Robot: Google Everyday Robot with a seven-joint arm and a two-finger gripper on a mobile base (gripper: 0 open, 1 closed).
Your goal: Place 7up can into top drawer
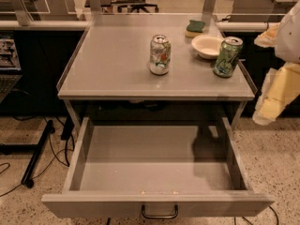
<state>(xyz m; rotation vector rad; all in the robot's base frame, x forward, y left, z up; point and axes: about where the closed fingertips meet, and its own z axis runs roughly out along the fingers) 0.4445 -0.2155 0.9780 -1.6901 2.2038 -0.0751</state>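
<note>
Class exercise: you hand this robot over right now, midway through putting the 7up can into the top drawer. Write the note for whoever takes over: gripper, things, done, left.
Gripper: at the right edge of the view, off the table's right side, well away from the 7up can.
7up can: upright near the middle of the tabletop.
Top drawer: pulled open below the tabletop, no can in it.
Nearby at right: green can, white bowl, green sponge.
Done: drawer open.
Left: reach the 7up can, not the green one, grasp it, lower it into the drawer, release.
</note>
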